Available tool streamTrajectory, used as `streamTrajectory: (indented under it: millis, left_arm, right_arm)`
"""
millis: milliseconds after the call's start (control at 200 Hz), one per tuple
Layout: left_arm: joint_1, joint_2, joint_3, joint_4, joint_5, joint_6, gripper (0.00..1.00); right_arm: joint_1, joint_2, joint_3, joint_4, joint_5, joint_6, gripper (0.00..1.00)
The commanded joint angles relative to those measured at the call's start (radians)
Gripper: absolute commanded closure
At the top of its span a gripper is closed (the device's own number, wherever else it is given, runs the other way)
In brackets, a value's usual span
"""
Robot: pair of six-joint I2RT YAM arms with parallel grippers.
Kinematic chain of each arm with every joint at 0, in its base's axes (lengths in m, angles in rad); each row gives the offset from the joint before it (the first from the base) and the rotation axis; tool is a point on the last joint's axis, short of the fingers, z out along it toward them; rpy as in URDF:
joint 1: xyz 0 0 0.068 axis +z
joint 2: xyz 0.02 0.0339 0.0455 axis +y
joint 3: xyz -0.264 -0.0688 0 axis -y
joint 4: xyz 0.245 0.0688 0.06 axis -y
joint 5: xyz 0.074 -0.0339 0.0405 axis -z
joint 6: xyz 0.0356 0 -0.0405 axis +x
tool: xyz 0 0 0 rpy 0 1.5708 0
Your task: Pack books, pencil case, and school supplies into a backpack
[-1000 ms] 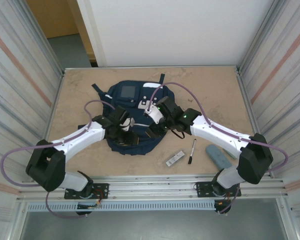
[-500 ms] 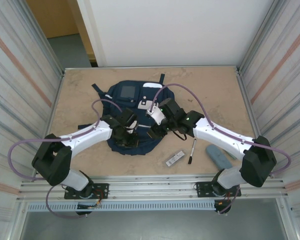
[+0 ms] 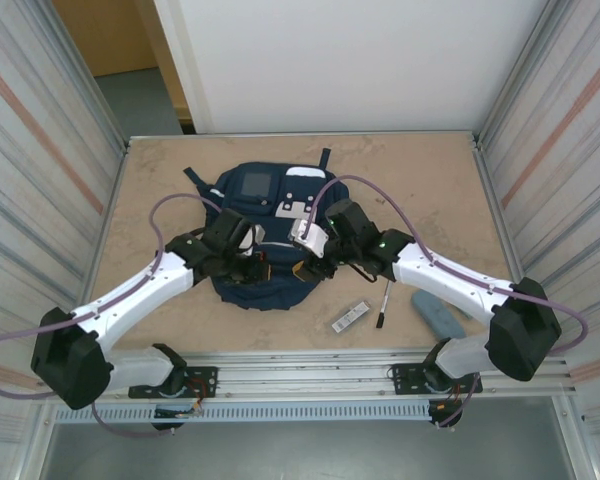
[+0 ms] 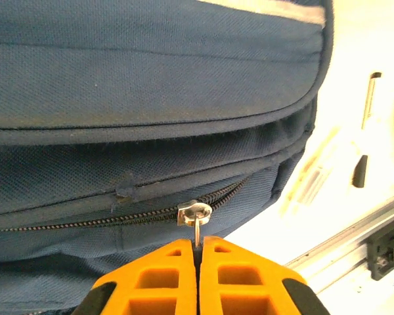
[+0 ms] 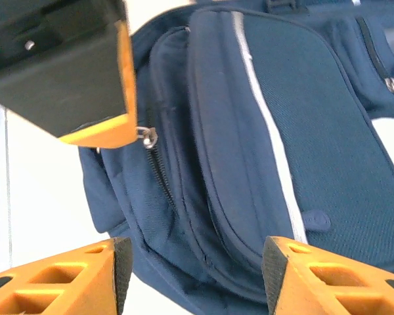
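Observation:
The navy backpack (image 3: 270, 292) lies flat mid-table, its zipper (image 4: 85, 220) running along the near edge. My left gripper (image 4: 198, 247) is shut on the metal zipper pull (image 4: 195, 213), and the top view shows this left gripper (image 3: 257, 263) over the bag's near left part. My right gripper (image 5: 197, 262) hangs open over the backpack (image 5: 295, 131), just right of the left fingers (image 5: 98, 128), with nothing between its pads. The pen (image 3: 384, 303), the white-and-black bar (image 3: 351, 317) and the pale pencil case (image 3: 438, 313) lie on the table to the right. The books are out of view.
Metal-ribbed walls (image 3: 40, 150) close in the table on both sides. An aluminium rail (image 3: 310, 365) runs along the near edge. Both arms' purple cables (image 3: 365, 185) arch over the bag.
My left gripper has closed on the zipper pull and its arm has swung outward to the left. The right gripper has opened a little wider and edged nearer.

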Motion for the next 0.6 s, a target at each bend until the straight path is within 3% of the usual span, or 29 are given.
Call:
streamTrajectory:
  millis: [0, 200, 356, 416, 511, 596]
  left_arm:
    - [-0.001, -0.035, -0.01, 0.016, 0.068, -0.014, 1.0]
    - [0.0, -0.042, -0.017, 0.031, 0.102, -0.015, 1.0]
    - [0.0, -0.063, -0.025, 0.041, 0.111, -0.016, 1.0]
    - [0.002, -0.078, -0.028, 0.046, 0.114, -0.011, 1.0]
    - [0.014, -0.095, -0.028, 0.043, 0.108, -0.004, 1.0]
    - [0.045, -0.116, -0.039, 0.029, 0.082, -0.001, 1.0]
  right_arm:
    - [0.033, 0.007, -0.017, 0.069, -0.024, -0.188, 0.44]
    - [0.091, 0.125, 0.036, 0.078, 0.116, -0.26, 0.43]
    - [0.091, 0.154, 0.007, 0.201, 0.179, -0.259, 0.46]
    - [0.093, 0.161, 0.0, 0.224, 0.215, -0.264, 0.55]
    - [0.089, 0.153, -0.01, 0.223, 0.229, -0.277, 0.81]
    - [0.068, 0.124, -0.033, 0.219, 0.18, -0.288, 0.91]
